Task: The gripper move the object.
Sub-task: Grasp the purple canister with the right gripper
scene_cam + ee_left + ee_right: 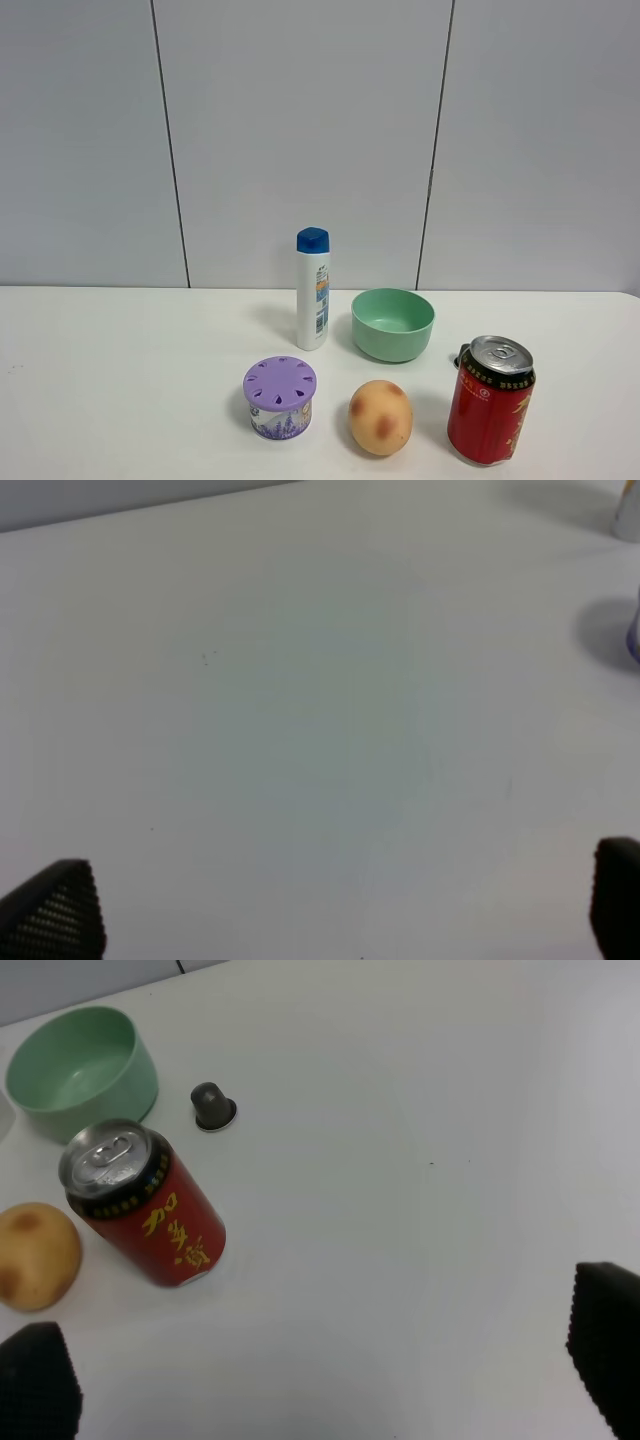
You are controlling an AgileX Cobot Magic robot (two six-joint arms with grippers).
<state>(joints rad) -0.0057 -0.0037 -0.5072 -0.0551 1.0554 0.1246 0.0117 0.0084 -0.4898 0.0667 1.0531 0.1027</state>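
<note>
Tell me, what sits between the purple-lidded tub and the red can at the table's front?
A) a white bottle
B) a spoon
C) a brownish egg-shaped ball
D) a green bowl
C: in the high view the egg-shaped ball stands between the lilac-lidded tub and the red can, while the bowl and bottle stand further back.

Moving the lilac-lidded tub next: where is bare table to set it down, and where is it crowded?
Bare: table left of the tub and bottle, and right of the can. Crowded: tub, egg-shaped ball and can in a row, bowl and grey capsule behind.
</note>
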